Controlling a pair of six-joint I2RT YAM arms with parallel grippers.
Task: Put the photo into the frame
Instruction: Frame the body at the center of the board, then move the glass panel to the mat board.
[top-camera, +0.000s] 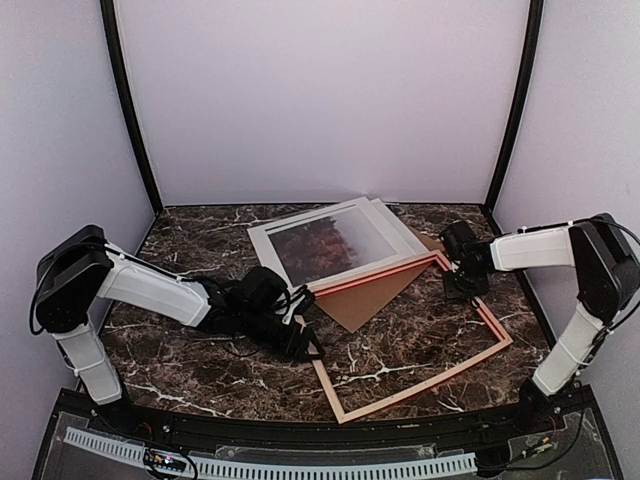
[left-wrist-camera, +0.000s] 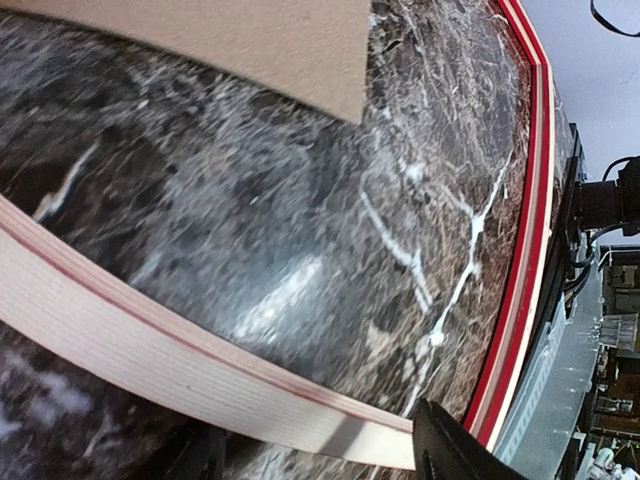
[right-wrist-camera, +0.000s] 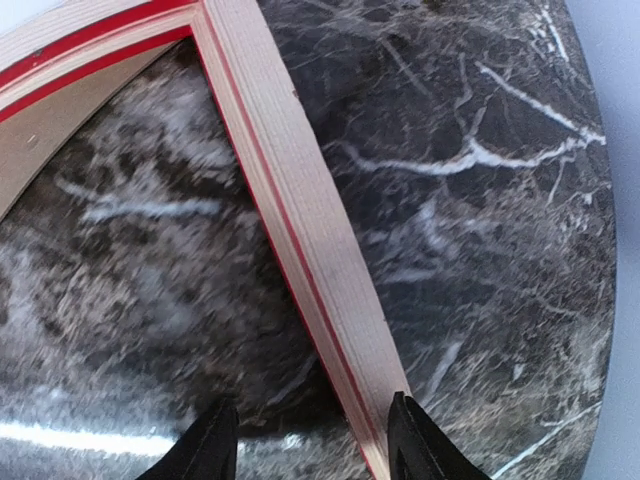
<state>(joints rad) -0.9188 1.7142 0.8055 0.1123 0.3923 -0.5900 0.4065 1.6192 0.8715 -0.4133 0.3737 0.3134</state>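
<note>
Photo (top-camera: 330, 245) lies picture-side up near the ctr of the table's (top-camera: 200, 230) far edge. It rests on a pale grey sheet (top-camera: 400, 235), outside the frame (top-camera: 425, 381), w/ its near edge running along the frame's far rail. Frame lies flat, pale back up, skewed across the table's right half toward the near edge. A brown backing board (top-camera: 365, 300) pokes out from under the far rail into the opening. L gripper (top-camera: 300, 340) sits low at the frame's left corner. Its fingers (left-wrist-camera: 450, 450) are apart, and they don't pinch the rail. R gripper (top-camera: 465, 285) is over the right-hand rail near the table's right edge. We see its jaws spread: the rail is against one finger (right-wrist-camera: 415, 445), w/ bare marble before the other.
</note>
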